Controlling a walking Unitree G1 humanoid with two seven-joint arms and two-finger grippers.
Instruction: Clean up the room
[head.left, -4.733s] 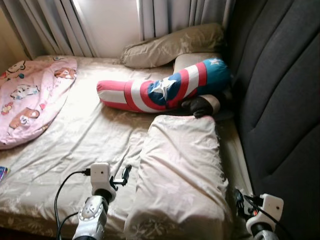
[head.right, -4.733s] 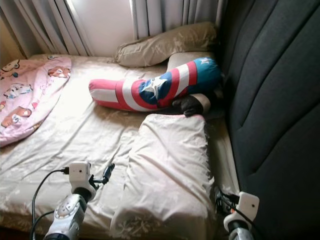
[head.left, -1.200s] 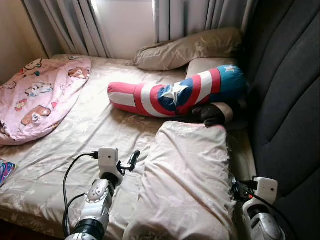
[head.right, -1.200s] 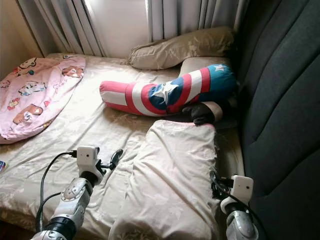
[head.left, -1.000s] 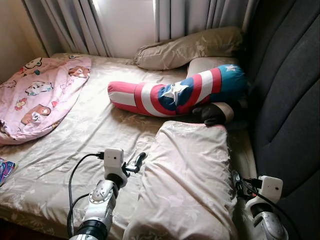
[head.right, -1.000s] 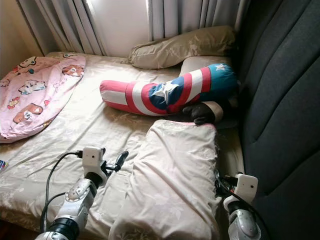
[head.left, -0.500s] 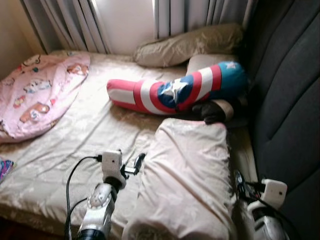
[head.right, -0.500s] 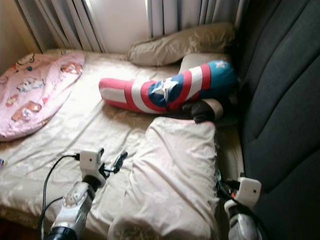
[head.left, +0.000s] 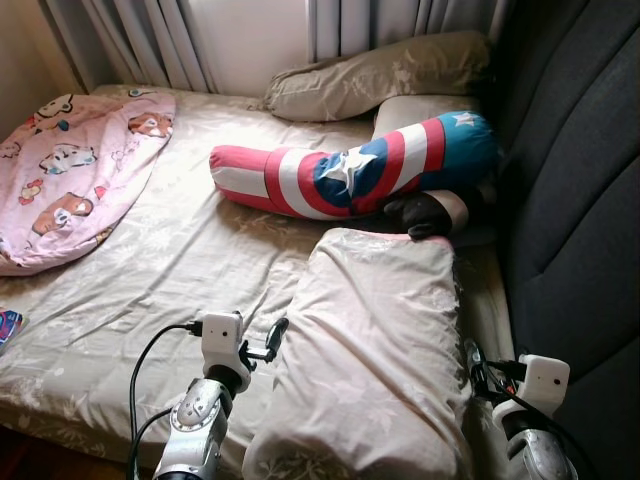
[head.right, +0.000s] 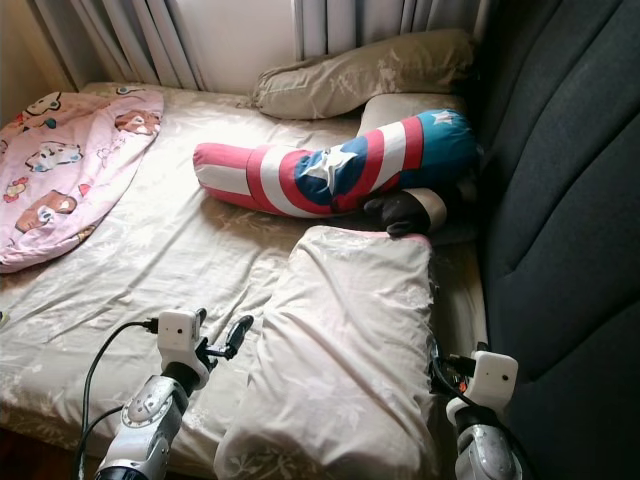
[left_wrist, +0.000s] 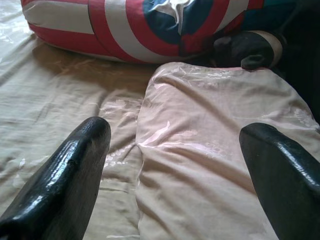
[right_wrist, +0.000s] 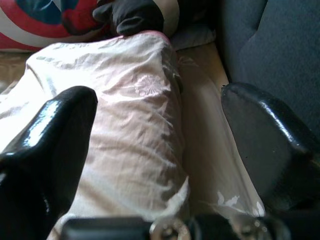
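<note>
Open bedsheet (head.left: 170, 270) left of the pale pillow (head.left: 375, 350) — padded headboard (head.left: 580, 220) close on its right, striped bolster (head.left: 350, 170) beyond.

Beige floral pillows: two, a long satin one (head.left: 370, 350) near the foot of the view and one (head.left: 375, 75) by the curtains
Plain beige cushion: one (head.left: 415, 108) under the bolster's blue end
Red, white and blue star-and-stripe bolster: one (head.left: 350, 170)
Pink cartoon-print blanket: one (head.left: 70, 170)
Dark plush toy with a tan band: one (head.left: 430, 213)
Robot hands: two, left hand (head.left: 272, 338), right hand (head.left: 472, 365)
</note>
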